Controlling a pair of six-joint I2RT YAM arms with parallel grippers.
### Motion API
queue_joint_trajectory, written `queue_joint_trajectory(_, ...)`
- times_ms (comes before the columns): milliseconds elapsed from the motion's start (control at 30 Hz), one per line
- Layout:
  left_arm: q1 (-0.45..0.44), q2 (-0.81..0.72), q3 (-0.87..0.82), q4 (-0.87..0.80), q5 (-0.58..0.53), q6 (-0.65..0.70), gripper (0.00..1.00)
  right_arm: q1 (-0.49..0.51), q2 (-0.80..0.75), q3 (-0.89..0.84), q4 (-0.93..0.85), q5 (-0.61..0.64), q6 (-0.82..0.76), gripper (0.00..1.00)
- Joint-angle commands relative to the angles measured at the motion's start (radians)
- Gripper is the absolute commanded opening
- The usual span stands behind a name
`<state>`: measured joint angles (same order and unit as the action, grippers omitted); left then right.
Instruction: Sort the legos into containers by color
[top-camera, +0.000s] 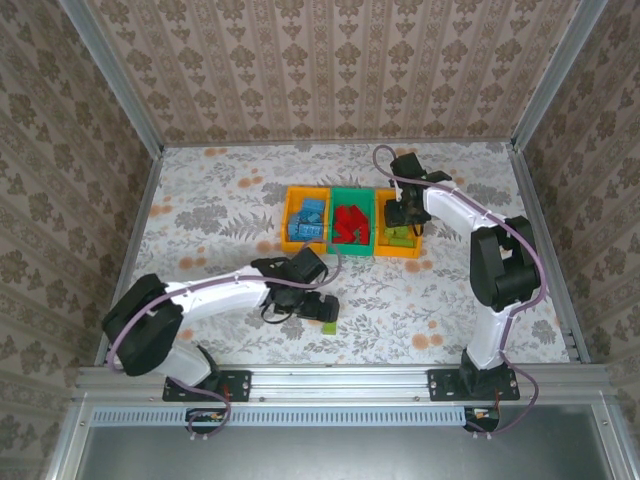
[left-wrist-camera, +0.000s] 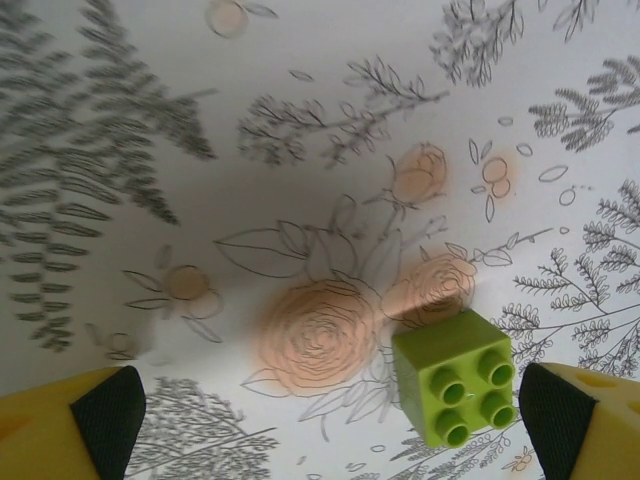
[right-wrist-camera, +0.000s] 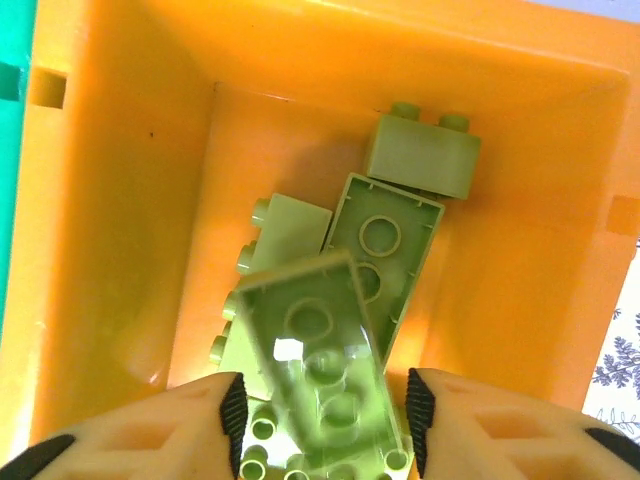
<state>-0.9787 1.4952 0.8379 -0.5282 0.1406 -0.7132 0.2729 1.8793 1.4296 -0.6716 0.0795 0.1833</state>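
Over by the near left of the table (left-wrist-camera: 300, 120), the left end effector (left-wrist-camera: 330, 425) hangs low with its jaws spread wide, and a small four-stud light green brick (left-wrist-camera: 455, 385) stands studs-up on the flowered cover between the fingers, much closer to one pad (left-wrist-camera: 555, 410) than the other and gripped by neither. Across the way, the right end effector (right-wrist-camera: 325, 410) is poised above the right-hand orange-yellow bin (right-wrist-camera: 120, 200), its jaws only partly apart. A longer light green brick (right-wrist-camera: 315, 340), hollow underside up and blurred, sits in the gap between the pads; I cannot tell whether they grip it or have let go. Below it several more light green bricks (right-wrist-camera: 385, 230) lie on the bin floor. Next door, the green bin (top-camera: 352, 192) holds red bricks (top-camera: 350, 225), and the left-hand orange-yellow bin (top-camera: 290, 215) holds blue bricks (top-camera: 310, 218).
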Motion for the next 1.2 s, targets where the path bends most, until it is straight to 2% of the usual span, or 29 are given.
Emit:
queue_joint_trajectory(0,-0.044,0.05,0.058,-0.066,-0.006,-0.053,1.0,-0.003,0.005,0.013,-0.053,0.043,0.045,0.54)
queue_joint_trajectory(333,-0.113,0.106,0.105,-0.083,0.019,-0.113,1.0,-0.003,-0.139,-0.083,0.01,0.047,0.081,0.72)
queue_joint_trajectory(467,-0.129,0.144,0.133,-0.124,0.009,-0.132,0.98,-0.004,-0.213,-0.127,0.035,0.051,0.118,0.77)
queue_joint_trajectory(767,-0.148,0.245,0.206,-0.186,-0.02,-0.114,0.78,-0.029,-0.393,-0.231,0.076,0.088,0.167,0.83)
queue_joint_trajectory(800,-0.15,0.256,0.214,-0.19,-0.023,-0.11,0.75,-0.036,-0.408,-0.243,0.078,0.087,0.17,0.84)
queue_joint_trajectory(933,-0.152,0.287,0.239,-0.202,-0.031,-0.093,0.53,-0.066,-0.455,-0.286,0.075,0.092,0.17,0.85)
queue_joint_trajectory(1167,-0.146,0.306,0.283,-0.227,-0.059,-0.046,0.37,-0.106,-0.54,-0.372,0.076,0.109,0.171,0.87)
